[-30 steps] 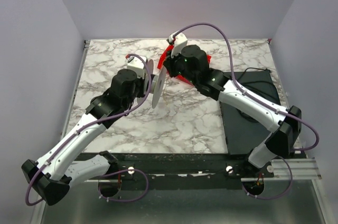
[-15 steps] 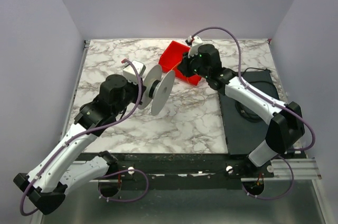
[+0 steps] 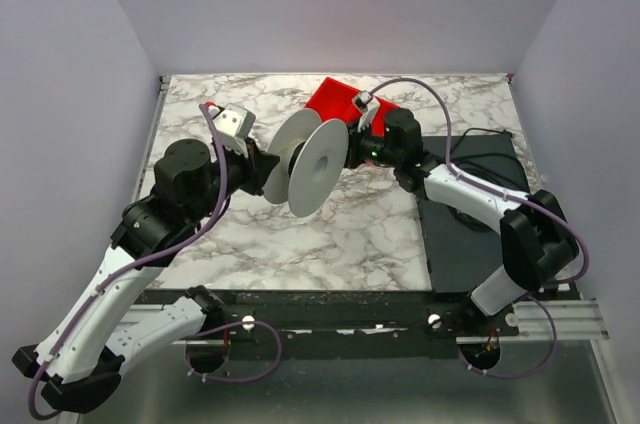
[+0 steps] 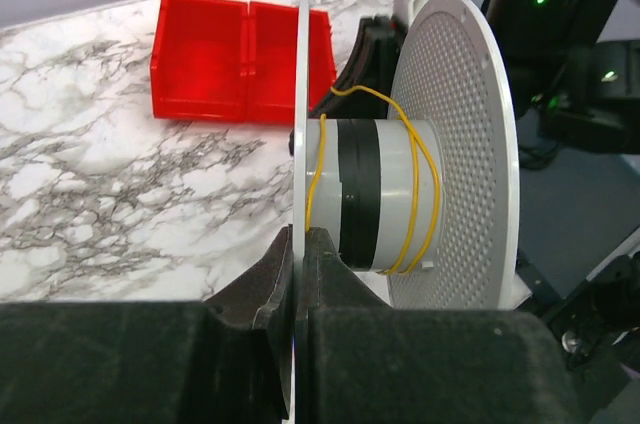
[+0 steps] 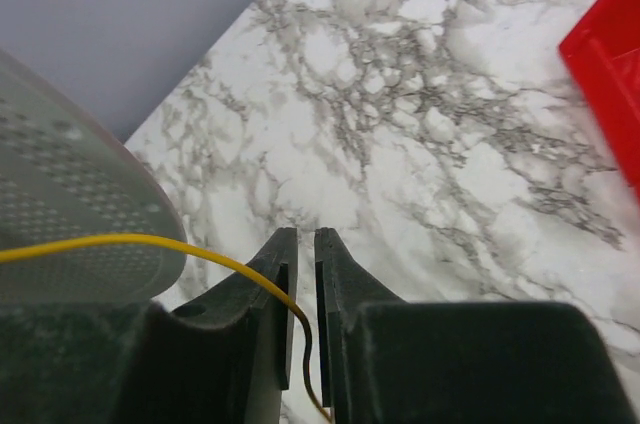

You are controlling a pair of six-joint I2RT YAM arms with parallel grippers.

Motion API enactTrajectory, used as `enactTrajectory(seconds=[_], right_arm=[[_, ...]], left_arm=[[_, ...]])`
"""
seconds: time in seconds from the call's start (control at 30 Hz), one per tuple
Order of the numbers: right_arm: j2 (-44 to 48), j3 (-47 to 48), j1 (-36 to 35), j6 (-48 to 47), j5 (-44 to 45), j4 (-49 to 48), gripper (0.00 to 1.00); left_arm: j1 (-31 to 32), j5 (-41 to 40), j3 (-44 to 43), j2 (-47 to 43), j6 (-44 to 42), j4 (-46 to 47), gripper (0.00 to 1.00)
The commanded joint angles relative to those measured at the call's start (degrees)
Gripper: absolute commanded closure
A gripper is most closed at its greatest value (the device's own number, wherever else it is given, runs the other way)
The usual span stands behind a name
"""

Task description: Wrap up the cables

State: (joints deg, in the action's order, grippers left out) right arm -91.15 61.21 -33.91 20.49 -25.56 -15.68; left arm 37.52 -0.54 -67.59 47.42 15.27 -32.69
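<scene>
The left gripper [image 4: 298, 239] is clamped tight on the thin rim of the near flange of a white plastic spool [image 4: 375, 194]. One black finger [image 4: 262, 289] presses each face of the disc, with no gap to be seen. Just beyond those fingertips lies the spool's white hub with its black band. The cable [image 4: 311, 184] — a hair-thin yellow-orange wire — loops loosely round the hub a few times, with one strand running down close against the gripped flange. Past the hub stands the far flange, a perforated disc. Further out and to the left of the jaws, an open red plastic bin [image 4: 240, 59] sits on the grey-veined white marble table [image 4: 100, 194].

The right gripper [image 5: 306, 239] has its jaws a narrow slit apart, wider than the wire. The cable [image 5: 100, 240] comes in from the left, crosses the tip of the left-hand finger [image 5: 270, 284] and drops into the slit — whether a pad touches it cannot be told. Immediately left of these jaws the perforated flange fills the corner of the view. Ahead of them is bare marble, and the red bin's edge lies off to the right.

From above, the spool hangs tilted between the two grippers, off the table. The right gripper is just behind it, the bin is beyond them, and a flat black mat [image 3: 460, 244] lies on the right arm's side.
</scene>
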Motion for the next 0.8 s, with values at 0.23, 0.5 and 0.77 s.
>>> enactTrajectory(seconds=[0.23, 0.5, 0.77], right_arm=[[-4.5, -7.5, 0.0, 13.6, -13.3, -22.3, 0.71], [-11.9, -10.2, -0.5, 28.1, -19.9, -42.3, 0.65], [-15.6, -11.4, -5.4, 36.6, -20.7, -53.9, 0.68]], left_arm=[[0.0, -3.1, -3.0, -2.5, 9.5, 7.7, 1.0], [0.0, -10.3, -2.3, -3.4, 13.6, 11.2, 1.0], [0.1, -21.1, -2.8, -1.5, 16.7, 12.5, 1.0]])
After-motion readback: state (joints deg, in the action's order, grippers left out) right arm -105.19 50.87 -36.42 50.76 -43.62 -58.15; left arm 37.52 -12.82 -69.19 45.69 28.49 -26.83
